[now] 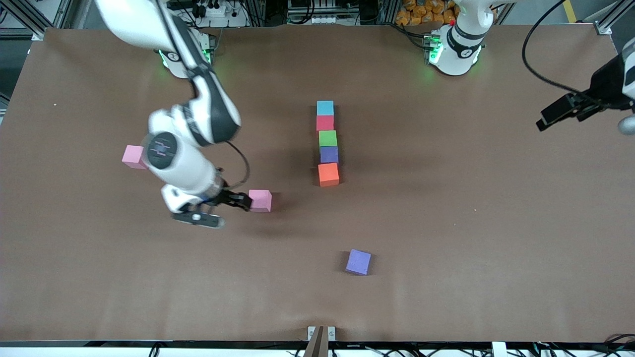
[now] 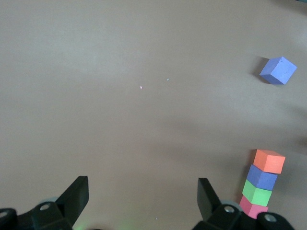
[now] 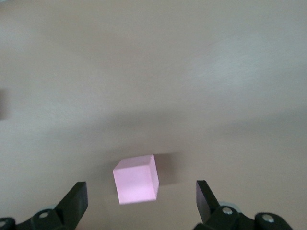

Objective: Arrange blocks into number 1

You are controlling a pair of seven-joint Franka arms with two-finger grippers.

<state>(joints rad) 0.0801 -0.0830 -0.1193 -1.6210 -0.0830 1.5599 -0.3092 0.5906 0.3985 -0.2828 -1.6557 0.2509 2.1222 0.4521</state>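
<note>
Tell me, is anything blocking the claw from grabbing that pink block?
Nothing visible. The right claw is open, and the pink block sits on bare table well below its fingers, with nothing between them.

A robotics laboratory: two white arms bolted to a brown table, framed by aluminium rails and cables.

**Off-task items around the workspace**

From my remote station I log a brown matte counter, its surface faintly creased. Above its top edge sits a white power strip with plugs, beside tangled black cables. A heap of orange-yellow objects sits farther along toward the left arm's end; I cannot identify them. At the counter's near edge I see a small metal bracket. Aluminium frame rails stand at the corners.
</note>
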